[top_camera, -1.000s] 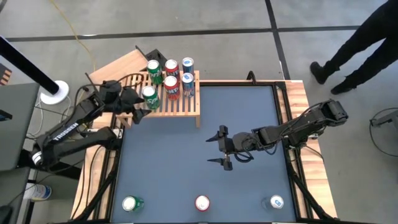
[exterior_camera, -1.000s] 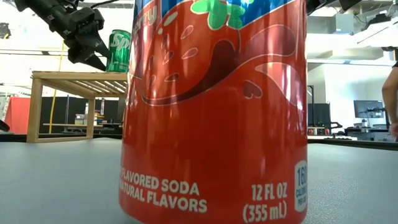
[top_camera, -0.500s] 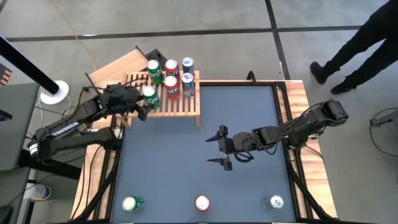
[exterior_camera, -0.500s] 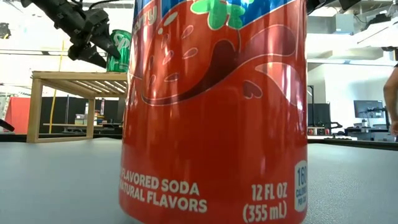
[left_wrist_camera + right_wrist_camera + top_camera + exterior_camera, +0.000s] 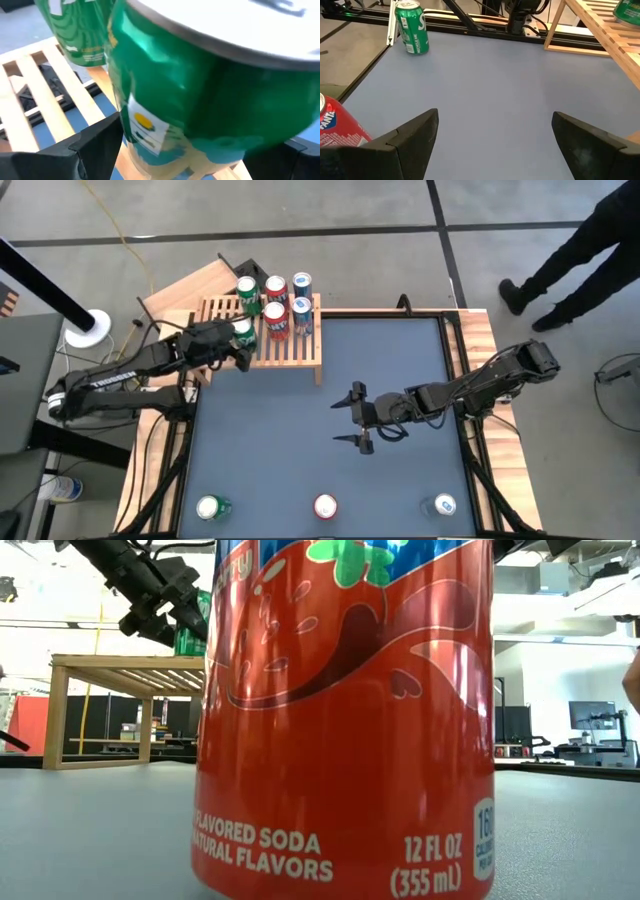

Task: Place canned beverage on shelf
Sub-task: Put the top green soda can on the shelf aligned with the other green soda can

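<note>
— While the left gripper reaches over the near left part of the slatted wooden shelf, what does it hold?

— Nothing: its open fingers are around a green soda can; in the left wrist view that can fills the space between the two dark fingers, with slats under it.

— What already stands on the shelf?

— Five other cans in two rows: a green can, a red can and a blue can at the back, then a second red can and a second blue can in front of them. The green can between the open fingers is just left of that second red one.

— And the right gripper?

— It hangs over the middle of the dark table, fingers spread wide with nothing between them, well apart from the shelf.

— Anything along the near edge?

— Three cans well apart: a green one, a red one and a third, whose colour I cannot tell, on the right. A person's legs show beyond the table.
</note>
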Motion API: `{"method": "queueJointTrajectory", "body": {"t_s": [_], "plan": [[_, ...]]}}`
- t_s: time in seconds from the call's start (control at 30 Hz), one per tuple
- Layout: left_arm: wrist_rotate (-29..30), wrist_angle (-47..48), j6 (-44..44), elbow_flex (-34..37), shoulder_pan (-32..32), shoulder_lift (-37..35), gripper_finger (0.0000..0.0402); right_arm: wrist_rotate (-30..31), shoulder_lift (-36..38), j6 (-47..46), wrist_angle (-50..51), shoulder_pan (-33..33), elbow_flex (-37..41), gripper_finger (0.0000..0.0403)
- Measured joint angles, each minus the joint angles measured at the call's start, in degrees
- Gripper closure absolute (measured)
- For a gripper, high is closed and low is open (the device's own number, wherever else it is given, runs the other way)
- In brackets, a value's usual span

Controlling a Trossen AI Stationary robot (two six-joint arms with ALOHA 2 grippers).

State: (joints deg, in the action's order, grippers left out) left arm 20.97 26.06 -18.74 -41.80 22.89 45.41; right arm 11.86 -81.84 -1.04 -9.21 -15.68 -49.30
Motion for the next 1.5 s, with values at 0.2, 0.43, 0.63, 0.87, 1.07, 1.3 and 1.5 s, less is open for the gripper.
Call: {"method": "queueJointTrajectory", "body": {"t_s": [0.2,0.43,0.63,0.87,1.07,1.3,1.5], "plan": [[2.41,0.10,0.47,0.00,-1.69,0.32,0.0091,0.00,0.00,0.00,0.20,0.00,0.00,0.0023],[2.40,-0.07,5.94,0.00,-2.05,0.23,0.0123,0.00,0.00,0.00,0.20,0.00,0.00,0.0023],[1.84,-0.33,17.47,0.04,-1.48,-1.09,0.0104,0.00,0.00,-0.01,0.20,0.00,0.00,0.0023],[-12.36,-1.84,23.45,0.07,5.17,-4.68,0.0106,0.00,0.00,-0.02,0.22,0.02,0.00,0.0023],[-26.03,-3.82,28.03,0.07,14.92,-6.45,0.0106,0.00,0.00,-0.44,0.22,0.00,0.00,0.0023],[-44.46,-3.58,32.34,0.07,26.98,-3.09,0.0106,-0.02,0.00,-0.53,-0.22,0.00,0.00,0.0023],[-54.55,-3.63,34.95,0.07,33.69,0.94,0.0105,-0.02,0.00,-1.56,-0.22,0.00,0.00,0.0023]]}}
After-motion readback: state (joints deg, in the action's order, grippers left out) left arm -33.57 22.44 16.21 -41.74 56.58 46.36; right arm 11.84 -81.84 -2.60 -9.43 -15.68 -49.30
